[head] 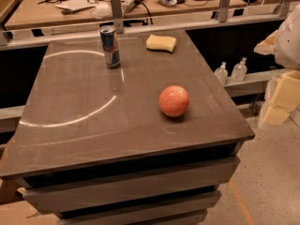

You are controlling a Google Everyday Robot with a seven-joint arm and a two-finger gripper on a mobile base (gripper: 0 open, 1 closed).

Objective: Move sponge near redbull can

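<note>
The pale yellow sponge (161,43) lies flat on the grey table (84,116) near its far right corner. The blue-and-silver redbull can (109,46) stands upright to the sponge's left, at the far middle of the table, about a can's height away from it. My gripper (280,100) is at the right edge of the view, off the table's right side and higher than the tabletop, well away from both things. Its pale yellow blocky fingers point downward.
An orange-pink ball (174,101) rests on the table's right half, nearer the front. Two small clear bottles (230,72) stand on a ledge to the right. A metal rail (140,28) and a cluttered desk (70,3) lie behind the table.
</note>
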